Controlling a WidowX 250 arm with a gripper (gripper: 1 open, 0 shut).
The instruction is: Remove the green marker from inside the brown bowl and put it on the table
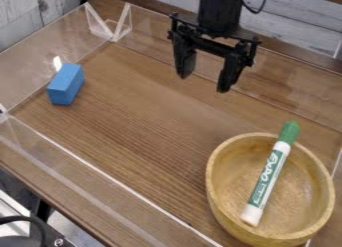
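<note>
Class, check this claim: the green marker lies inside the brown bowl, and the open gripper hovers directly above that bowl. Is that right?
Not quite. The green marker does lie inside the brown bowl, and the gripper is open, but the camera view shows it hanging over bare table, well away from the bowl.

A slim white-barrelled marker with a green cap, white end and green lettering [271,170] lies inside a wide, round, shallow bowl of light brown wood with a thick rim [230,161]. The marker rests slantwise, its capped end propped up on the bowl's far rim and its other end down near the bowl's middle. The bowl sits upright at the near right corner of the brown wood-grain tabletop [147,111], which has clear acrylic walls along its edges
</note>
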